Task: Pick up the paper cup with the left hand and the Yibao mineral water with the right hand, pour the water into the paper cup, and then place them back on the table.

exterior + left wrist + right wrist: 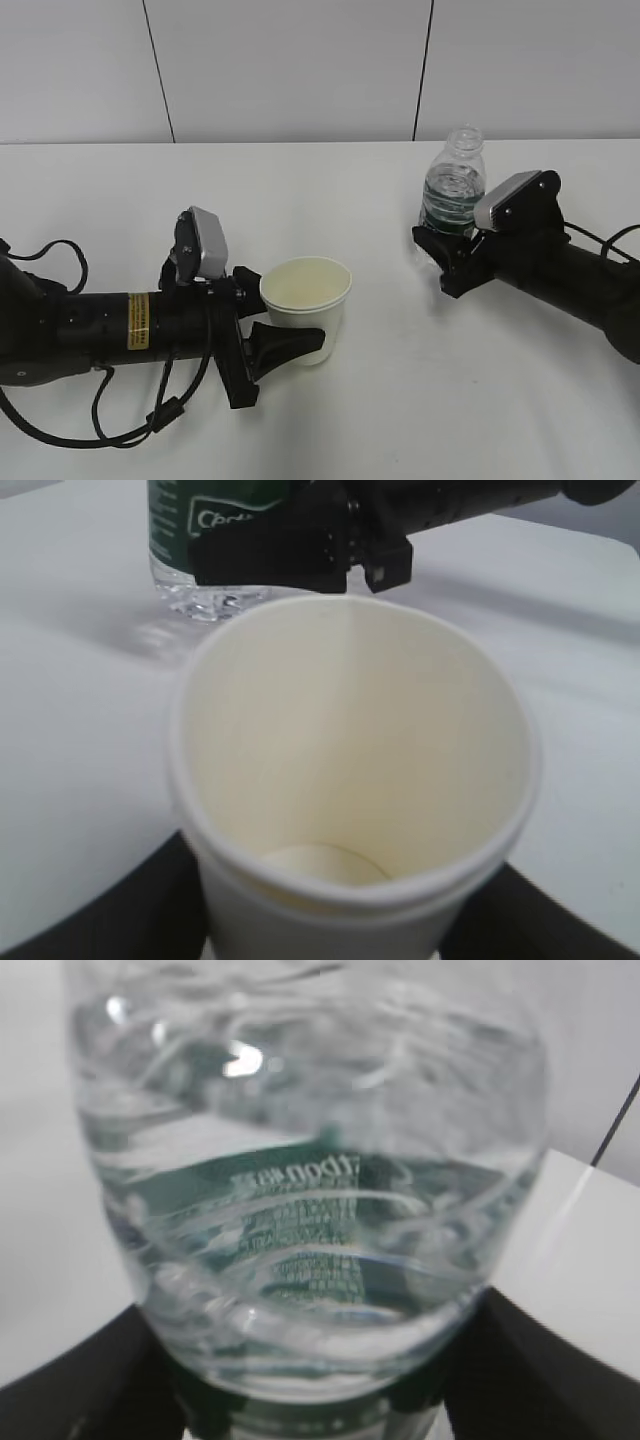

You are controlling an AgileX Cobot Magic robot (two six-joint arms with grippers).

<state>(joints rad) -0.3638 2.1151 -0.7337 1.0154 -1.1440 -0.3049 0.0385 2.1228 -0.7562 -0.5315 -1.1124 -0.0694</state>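
On a wide, matte white bench (330, 420) that fills the lower part of the exterior view, two black robot arms face each other from either side. Behind the bench stands a pale grey wall (300, 60) of flat panels, split by two thin dark seams.

One paper cup (306, 305) stands upright a little left of centre, cream-white with a rolled rim. The left hand (110, 325) lies low along the bench, carrying a yellow label and a grey-white camera box. Its gripper (290, 325) sits around the cup, with one finger (285, 345) pressed along the near side of the cup wall and the other hidden behind it. The left wrist view looks at a slant into the cup (355, 770); its inside looks dry, with a bare paper floor (no liquid can be made out).

One bottle of Yibao mineral water (455, 190) stands upright to the right and farther back, well apart from the cup. It is clear, ribbed and capless, with a dark green label. The right hand (570, 275) reaches in from the right edge, and its gripper (448, 250) is clamped on the bottle's lower part. In the right wrist view the bottle (310, 1200) fills the frame, and the water (300, 1330) shows through the ribbed plastic, with dark fingers (90, 1380) at both lower corners.
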